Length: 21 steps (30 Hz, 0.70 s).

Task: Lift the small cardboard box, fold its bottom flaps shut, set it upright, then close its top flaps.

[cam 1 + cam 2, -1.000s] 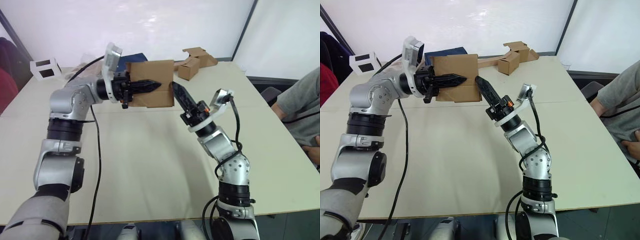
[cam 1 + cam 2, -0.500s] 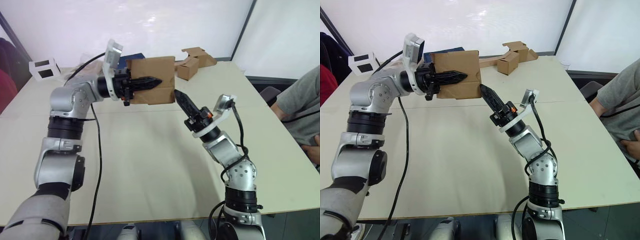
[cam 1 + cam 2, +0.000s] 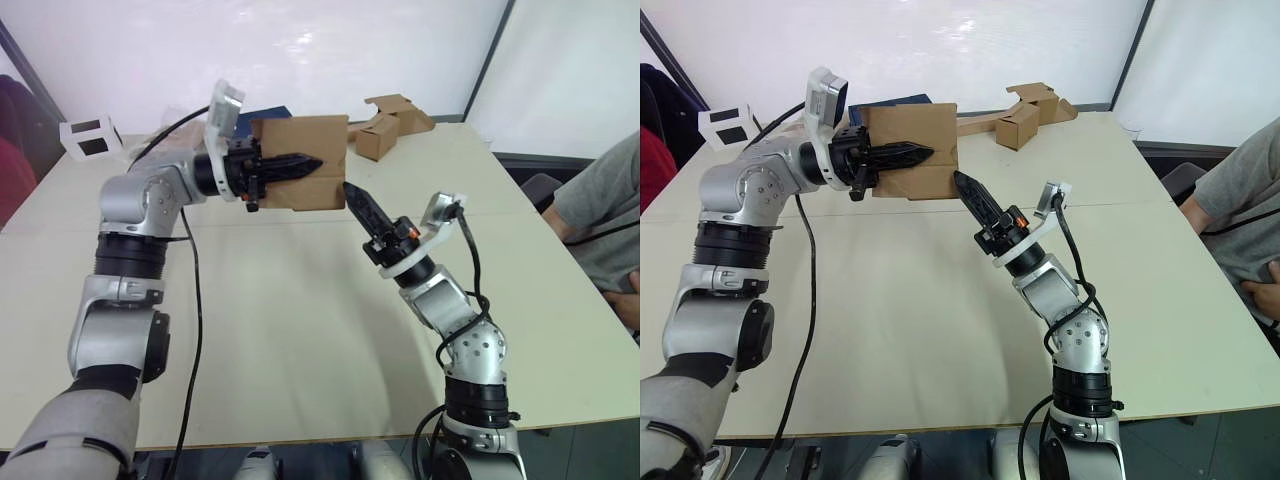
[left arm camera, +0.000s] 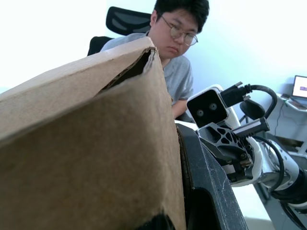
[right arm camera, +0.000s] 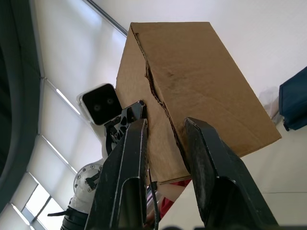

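Observation:
The small cardboard box [image 3: 318, 140] hangs above the table at the far middle, and my left gripper [image 3: 306, 163] is shut on it, one black finger lying across its near wall. My right gripper [image 3: 350, 189] points up at the box's lower right corner, just short of it. Its fingers [image 5: 128, 163] stand open by a narrow gap with nothing between them. In the right wrist view the box's facing end has flaps [image 5: 158, 103] folded in, meeting at a ragged seam. Whether these are its bottom flaps or its top flaps I cannot tell.
The beige table [image 3: 290, 330] spreads below. Another brown box joined to a flat strip [image 3: 388, 122] lies at the back right. A white box with black windows [image 3: 88, 137] sits at the back left. Something dark blue [image 3: 890, 103] lies behind the held box. A person [image 3: 600, 215] sits at the right edge.
My right gripper's tip dropped along the box's right edge to just above its lower right corner. That arm shifted slightly to the right, then partly back. The held box barely moved.

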Motion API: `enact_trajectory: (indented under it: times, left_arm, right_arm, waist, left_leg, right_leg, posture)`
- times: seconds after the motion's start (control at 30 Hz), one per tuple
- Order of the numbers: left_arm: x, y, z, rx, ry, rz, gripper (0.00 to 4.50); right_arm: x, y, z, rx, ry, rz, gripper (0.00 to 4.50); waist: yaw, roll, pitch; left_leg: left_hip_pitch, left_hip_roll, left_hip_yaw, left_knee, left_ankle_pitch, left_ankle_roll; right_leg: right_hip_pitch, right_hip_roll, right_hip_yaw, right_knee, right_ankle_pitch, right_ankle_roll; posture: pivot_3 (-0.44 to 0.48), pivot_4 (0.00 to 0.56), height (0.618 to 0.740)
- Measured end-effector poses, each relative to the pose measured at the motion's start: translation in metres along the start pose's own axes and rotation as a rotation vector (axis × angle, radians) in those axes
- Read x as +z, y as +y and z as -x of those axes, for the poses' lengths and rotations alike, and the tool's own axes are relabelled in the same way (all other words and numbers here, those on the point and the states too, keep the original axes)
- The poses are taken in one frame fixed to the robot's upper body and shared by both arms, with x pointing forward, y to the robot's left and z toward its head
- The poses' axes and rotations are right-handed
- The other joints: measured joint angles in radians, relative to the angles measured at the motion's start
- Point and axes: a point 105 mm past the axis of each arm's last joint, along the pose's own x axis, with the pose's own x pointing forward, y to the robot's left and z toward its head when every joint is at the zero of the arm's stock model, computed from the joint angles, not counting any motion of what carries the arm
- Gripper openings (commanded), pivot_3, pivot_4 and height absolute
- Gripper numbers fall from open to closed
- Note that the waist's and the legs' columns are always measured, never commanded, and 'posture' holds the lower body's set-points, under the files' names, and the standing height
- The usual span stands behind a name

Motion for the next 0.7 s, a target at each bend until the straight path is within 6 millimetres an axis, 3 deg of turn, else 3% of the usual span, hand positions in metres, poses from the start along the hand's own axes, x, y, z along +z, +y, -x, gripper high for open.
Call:
enact_trajectory:
  times: [0.27,0.57,0.6,0.7]
  left_arm:
    - [0.000,0.000,0.000,-0.003,0.004,0.006,0.00]
    - [0.005,0.000,0.007,0.011,-0.015,0.011,0.00]
    - [0.005,0.000,0.006,0.009,-0.018,0.013,0.00]
    - [0.005,-0.002,0.002,-0.006,-0.023,0.014,0.00]
  right_arm:
    - [0.004,0.001,0.005,-0.009,0.034,0.042,1.22]
    - [0.040,-0.005,0.023,-0.067,-0.070,0.075,1.22]
    - [0.042,-0.009,0.023,-0.085,-0.084,0.076,0.71]
    - [0.040,-0.017,0.021,-0.127,-0.081,0.093,0.03]
  waist:
    - [0.001,0.000,0.000]
    - [0.001,0.000,0.000]
    - [0.001,0.000,0.000]
    - [0.000,0.000,0.000]
  left_leg:
    - [0.000,0.000,0.000,0.000,0.000,0.000]
    - [0.000,0.000,0.000,0.000,-0.001,0.002]
    - [0.000,0.000,0.000,0.000,-0.001,0.002]
    - [0.000,0.000,0.000,0.000,-0.001,0.002]
  right_leg:
    - [0.000,0.000,0.000,0.000,0.000,0.000]
    - [0.000,0.000,0.000,0.000,0.000,0.000]
    - [0.000,0.000,0.000,0.000,0.000,0.000]
    - [0.000,0.000,0.000,0.000,0.000,0.000]
  posture:
    - [0.000,0.150,0.740]
    - [0.000,0.150,0.740]
    - [0.000,0.150,0.740]
    - [0.000,0.150,0.740]
